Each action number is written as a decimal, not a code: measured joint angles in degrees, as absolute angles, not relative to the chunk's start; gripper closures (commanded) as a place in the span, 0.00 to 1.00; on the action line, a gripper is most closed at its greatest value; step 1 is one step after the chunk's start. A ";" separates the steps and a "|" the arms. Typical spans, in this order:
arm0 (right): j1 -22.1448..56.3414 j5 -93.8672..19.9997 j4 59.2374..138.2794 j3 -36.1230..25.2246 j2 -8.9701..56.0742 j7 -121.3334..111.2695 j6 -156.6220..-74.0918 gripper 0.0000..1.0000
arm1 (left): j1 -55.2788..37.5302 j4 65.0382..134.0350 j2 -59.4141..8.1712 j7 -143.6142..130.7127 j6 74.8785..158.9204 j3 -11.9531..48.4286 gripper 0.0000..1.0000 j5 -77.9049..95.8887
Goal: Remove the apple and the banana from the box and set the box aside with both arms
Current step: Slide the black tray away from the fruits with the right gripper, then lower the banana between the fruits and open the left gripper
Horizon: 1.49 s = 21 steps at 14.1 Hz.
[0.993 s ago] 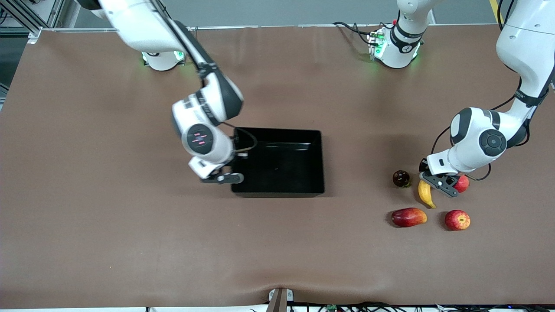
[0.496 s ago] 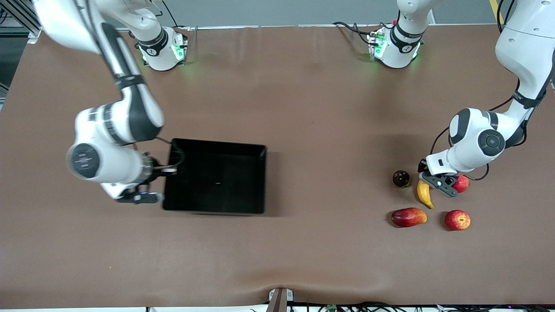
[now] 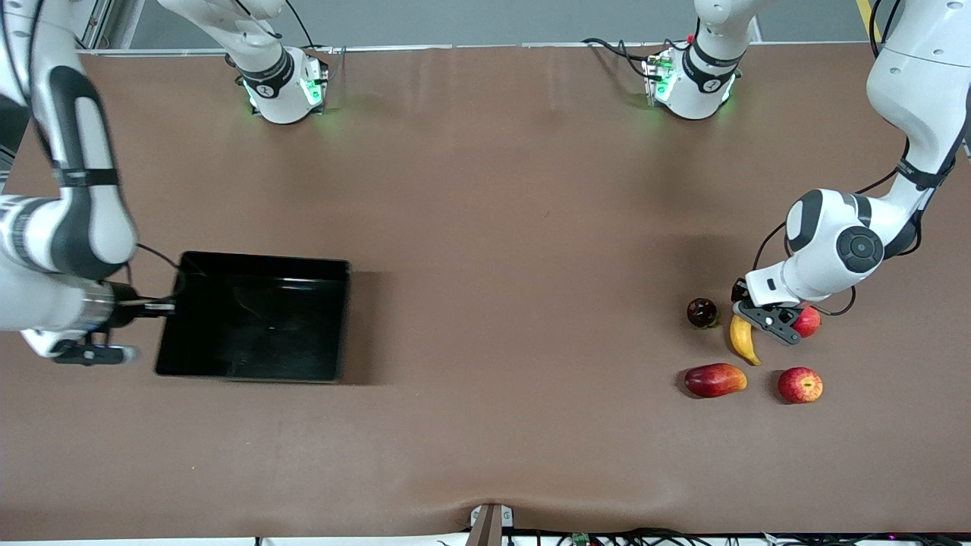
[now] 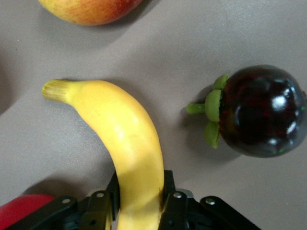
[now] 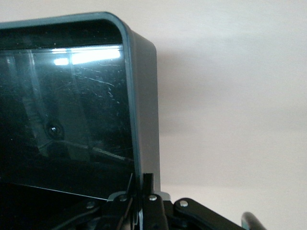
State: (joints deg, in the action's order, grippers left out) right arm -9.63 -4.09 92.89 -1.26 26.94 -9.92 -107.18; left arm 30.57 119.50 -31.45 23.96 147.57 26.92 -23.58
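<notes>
1. The step in hand looks like moving the box [image 3: 254, 316] aside: it hangs empty above the counter [image 3: 485, 227], carried by the right arm, with the fruit out at the left arm's end.
2. The right pincer [image 5: 141, 203] is pressed together on the box's wall at the end toward the right arm; the box stretches away from it toward the counter's middle.
3. The left pincer [image 4: 139, 203] pinches one end of the banana [image 3: 744, 339], whose body lies on the counter, its other end pointing away from the pincer.
4. The apple [image 3: 799, 384] lies near the left pincer, nearer the front camera; a dark round fruit [image 4: 261, 110] sits just beside the banana.
5. Next, I judge, the left pincer must spread and lift clear, and the right must let go of the wall once the box is placed.
</notes>
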 measured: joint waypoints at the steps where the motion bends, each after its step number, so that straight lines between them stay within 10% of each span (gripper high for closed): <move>1: -11.67 -4.09 93.11 -1.26 27.17 -11.25 -107.23 1.00 | 30.58 119.51 -31.46 22.71 147.62 26.89 0.00 -23.59; 7: -19.24 -4.10 99.58 -1.18 29.91 -17.57 -116.76 1.00 | 30.60 118.55 -29.44 21.19 148.16 27.03 0.00 -23.74; 8: -19.48 -4.10 100.75 -1.15 30.37 -17.70 -118.21 0.84 | 30.63 118.26 -28.03 21.17 147.47 27.31 0.00 -23.74; 9: -19.50 -4.09 101.19 -1.08 30.34 -17.75 -118.85 0.27 | 30.66 117.88 -26.19 21.01 146.08 27.92 0.00 -23.74; 10: -19.55 -4.09 101.34 -0.93 30.26 -18.31 -119.06 0.00 | 30.67 117.36 -24.03 20.50 144.16 28.85 0.00 -23.74; 21: -14.82 -4.12 79.11 1.48 28.83 -23.23 -100.32 0.00 | 30.64 98.49 -12.05 6.74 108.73 39.51 0.00 -15.47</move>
